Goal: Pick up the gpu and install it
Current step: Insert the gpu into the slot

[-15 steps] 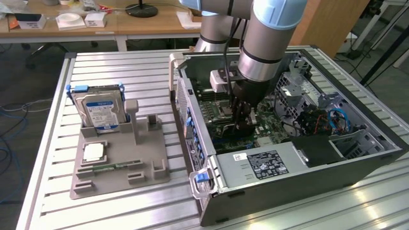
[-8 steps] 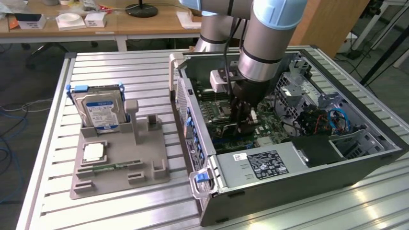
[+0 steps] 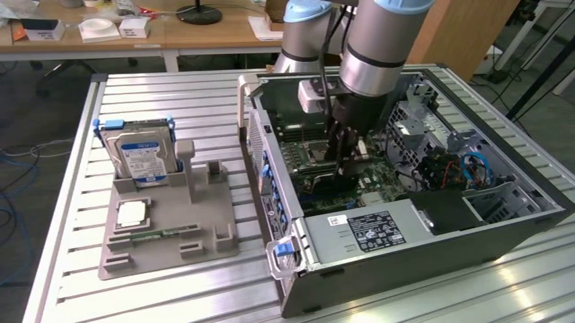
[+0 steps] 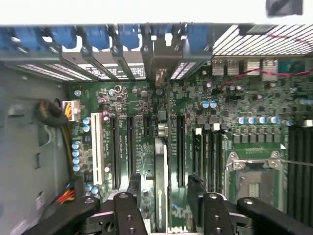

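Gripper (image 4: 159, 208) w/ fingers (image 4: 128, 215) apart, reaching down inside open PC case (image 3: 503, 229) over motherboard (image 4: 234, 112), straddling gpu (image 4: 160, 171), which stands edge-on in a slot between the fingers, its bracket end toward the case's rear slot covers (image 4: 98, 39).

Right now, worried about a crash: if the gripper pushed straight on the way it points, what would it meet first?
Probably the gpu, edge-on between the gripper's open fingers; the motherboard lies behind it. Depth is unclear.
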Robot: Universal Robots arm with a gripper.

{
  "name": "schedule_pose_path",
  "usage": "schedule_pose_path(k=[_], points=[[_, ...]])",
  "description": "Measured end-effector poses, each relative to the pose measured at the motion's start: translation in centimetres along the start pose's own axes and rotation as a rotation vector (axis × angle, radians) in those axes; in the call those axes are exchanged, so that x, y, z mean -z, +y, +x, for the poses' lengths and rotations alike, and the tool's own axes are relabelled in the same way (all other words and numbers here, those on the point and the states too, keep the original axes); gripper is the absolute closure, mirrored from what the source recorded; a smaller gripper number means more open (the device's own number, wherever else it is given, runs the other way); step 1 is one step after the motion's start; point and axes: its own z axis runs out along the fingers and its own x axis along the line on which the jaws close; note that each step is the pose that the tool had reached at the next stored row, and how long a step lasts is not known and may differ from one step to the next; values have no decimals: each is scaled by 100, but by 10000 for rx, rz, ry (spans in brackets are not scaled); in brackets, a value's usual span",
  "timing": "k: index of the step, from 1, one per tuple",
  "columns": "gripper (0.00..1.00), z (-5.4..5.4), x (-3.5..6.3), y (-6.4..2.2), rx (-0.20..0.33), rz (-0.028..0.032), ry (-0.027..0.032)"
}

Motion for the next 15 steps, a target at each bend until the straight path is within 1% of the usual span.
schedule_pose_path(k=[1, 5, 6, 7, 8, 10, 11, 12, 13, 15], points=[[49, 0, -1, 0, 0, 3, -8], [49, 0, 0, 0, 0, 2, -7], [51, 0, 0, 0, -1, 2, -6], [57, 0, 0, 0, 0, 2, -7], [57, 0, 0, 0, 0, 3, -7], [69, 0, 0, 0, 0, 3, -7], [69, 0, 0, 0, 0, 3, -7], [75, 0, 0, 0, 0, 4, -7], [75, 0, 0, 0, 0, 4, -7], [86, 0, 0, 0, 0, 5, -7]])
